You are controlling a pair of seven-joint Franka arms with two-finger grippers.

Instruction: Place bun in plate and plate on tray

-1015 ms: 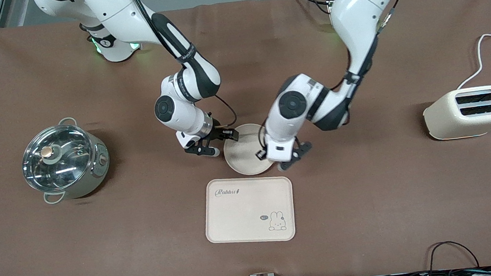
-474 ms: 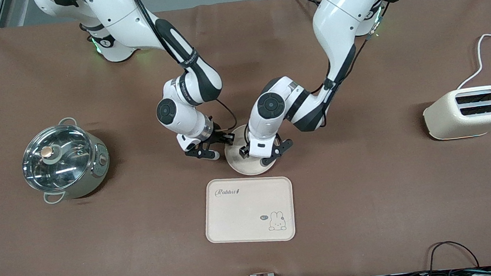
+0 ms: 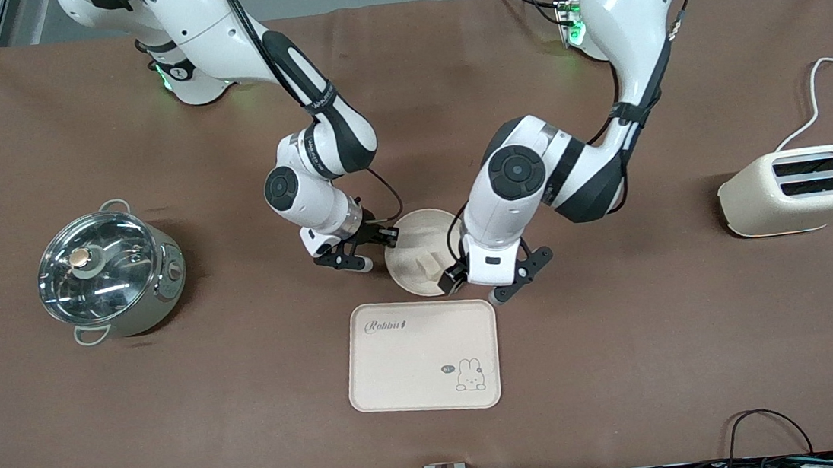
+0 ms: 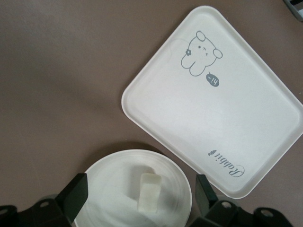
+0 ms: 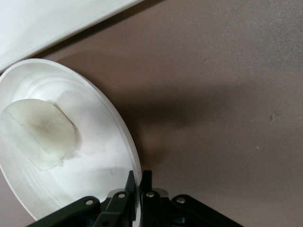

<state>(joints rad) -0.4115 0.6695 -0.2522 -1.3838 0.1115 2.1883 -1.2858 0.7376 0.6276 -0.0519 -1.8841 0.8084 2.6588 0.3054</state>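
The round cream plate (image 3: pixel 417 243) lies on the brown table, just farther from the front camera than the tray (image 3: pixel 423 356). The small cream bun (image 3: pixel 431 266) lies in the plate. My right gripper (image 3: pixel 385 238) is shut on the plate's rim at the right arm's end; in the right wrist view its fingers (image 5: pixel 138 182) pinch the rim of the plate (image 5: pixel 94 156), with the bun (image 5: pixel 42 132) inside. My left gripper (image 3: pixel 475 287) is open and empty over the plate's edge nearest the tray. The left wrist view (image 4: pixel 139 196) shows the plate (image 4: pixel 109 189), bun (image 4: pixel 149 191) and tray (image 4: pixel 213 109).
A steel pot with a glass lid (image 3: pixel 108 273) stands toward the right arm's end. A cream toaster (image 3: pixel 798 189) with a white cord stands toward the left arm's end. Brown table shows all round the tray.
The left gripper came over the empty plate, let the bun go into it, then moved off toward the tray and the left arm's end. The right gripper took hold of the rim.
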